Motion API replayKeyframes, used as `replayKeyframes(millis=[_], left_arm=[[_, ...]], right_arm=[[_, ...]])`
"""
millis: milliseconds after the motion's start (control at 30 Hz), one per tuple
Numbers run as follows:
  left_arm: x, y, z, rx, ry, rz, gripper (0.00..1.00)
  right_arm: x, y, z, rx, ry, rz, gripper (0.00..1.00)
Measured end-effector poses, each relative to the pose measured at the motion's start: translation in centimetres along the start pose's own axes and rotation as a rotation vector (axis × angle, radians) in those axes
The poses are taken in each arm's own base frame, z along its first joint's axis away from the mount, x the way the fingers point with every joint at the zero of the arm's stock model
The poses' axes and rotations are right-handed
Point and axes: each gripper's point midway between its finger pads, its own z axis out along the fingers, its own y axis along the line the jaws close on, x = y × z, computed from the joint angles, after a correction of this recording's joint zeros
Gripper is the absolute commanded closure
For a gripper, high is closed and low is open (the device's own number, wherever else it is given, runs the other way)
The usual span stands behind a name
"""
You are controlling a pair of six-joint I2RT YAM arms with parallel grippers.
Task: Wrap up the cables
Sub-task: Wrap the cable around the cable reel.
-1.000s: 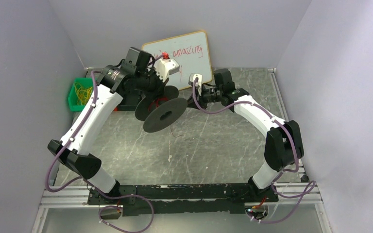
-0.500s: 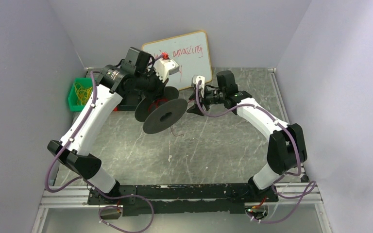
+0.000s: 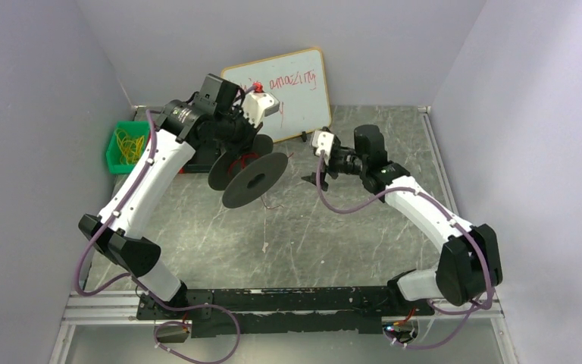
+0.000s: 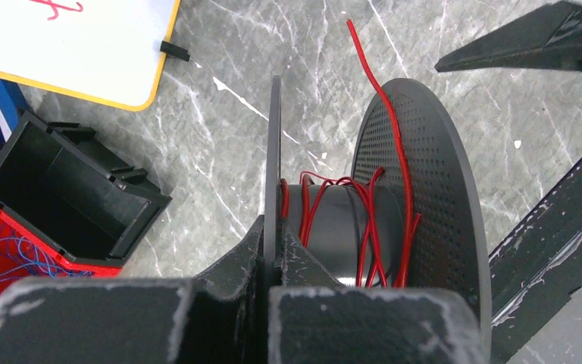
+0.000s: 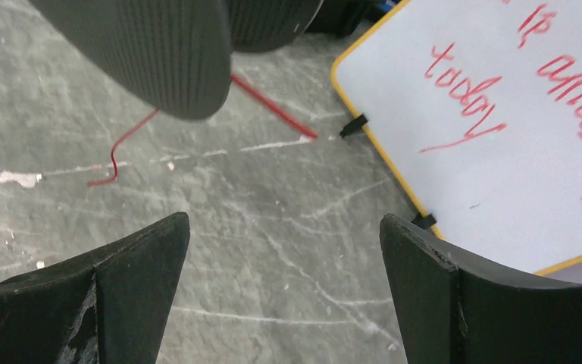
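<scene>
Red cable [image 4: 375, 220] partly wound on the hub of the black spool [image 4: 432, 189], its loose tail trailing down to the table [image 5: 288, 189]. Left gripper [image 4: 273, 250] pinches one flange edge and holds the spool raised for winding. Right gripper [image 5: 284, 235] has jaws wide and empty, beside the spool near the whiteboard [image 5: 500, 152], probably to grab the tail.

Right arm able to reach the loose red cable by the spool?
Likely yes: the right fingers are open and empty, and the red cable sits uncovered just ahead, beside the spool.
</scene>
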Motion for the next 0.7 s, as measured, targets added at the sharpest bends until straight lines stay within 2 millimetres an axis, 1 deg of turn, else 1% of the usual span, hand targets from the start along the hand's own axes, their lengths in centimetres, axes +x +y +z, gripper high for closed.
replayKeyframes(millis=[33, 100, 200, 267, 300, 367, 500, 567, 700], left_arm=[[0.0, 0.0, 0.0, -0.003, 0.001, -0.005, 0.97], [-0.1, 0.1, 0.0, -0.007, -0.001, -0.012, 0.98], [-0.2, 0.2, -0.2, -0.016, -0.005, -0.016, 0.98], [-0.3, 0.3, -0.3, -0.023, -0.009, -0.017, 0.98], [-0.4, 0.4, -0.3, -0.026, -0.011, -0.016, 0.98], [-0.4, 0.4, -0.3, -0.028, -0.011, -0.021, 0.97], [-0.3, 0.6, 0.1, -0.036, 0.002, -0.035, 0.98], [-0.1, 0.9, 0.4, -0.044, 0.011, -0.039, 0.98], [-0.1, 1.4, 0.7, -0.062, 0.016, -0.046, 0.98]], right_arm=[[0.6, 0.2, 0.0, 0.009, 0.001, -0.009, 0.01], [2.2, 1.3, 0.2, -0.002, 0.011, -0.006, 0.01], [5.2, 3.6, 1.1, -0.051, 0.049, 0.015, 0.01], [6.3, 5.2, 2.0, -0.092, 0.070, 0.008, 0.01], [6.5, 6.0, 2.7, -0.115, 0.078, -0.009, 0.01], [6.3, 7.2, 3.9, -0.142, 0.082, -0.050, 0.01], [5.4, 8.9, 5.5, -0.159, 0.094, -0.157, 0.01], [5.3, 9.1, 5.8, -0.152, 0.111, -0.197, 0.01], [5.3, 8.6, 6.1, -0.110, 0.165, -0.281, 0.05]])
